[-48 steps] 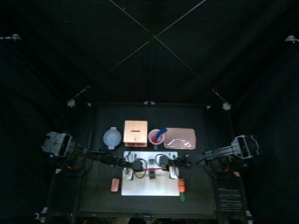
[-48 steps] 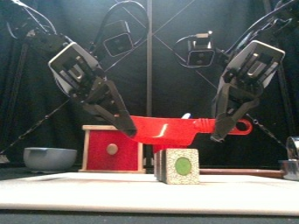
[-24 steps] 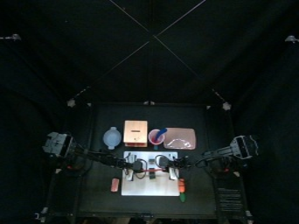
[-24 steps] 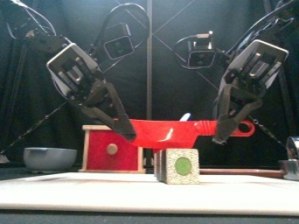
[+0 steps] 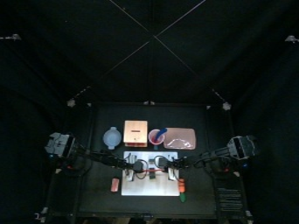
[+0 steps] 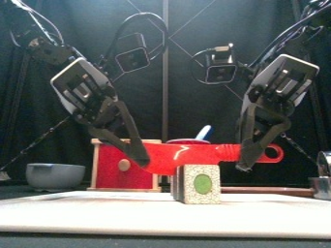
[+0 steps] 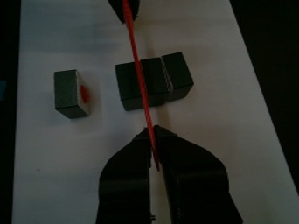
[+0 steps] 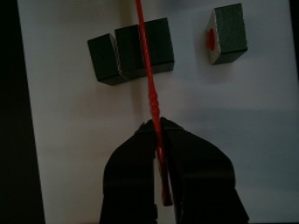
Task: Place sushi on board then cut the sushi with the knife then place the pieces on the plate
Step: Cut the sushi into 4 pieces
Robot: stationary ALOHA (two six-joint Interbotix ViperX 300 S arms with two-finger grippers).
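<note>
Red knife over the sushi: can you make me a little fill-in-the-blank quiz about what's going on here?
1. The red knife is gripped at its ends by ____ tools, the left tool and the right tool.
2. The sushi roll lies on a ____ cutting board.
3. Beside the roll, ____ loose piece lies apart from it.
Missing words: two; white; one.
</note>
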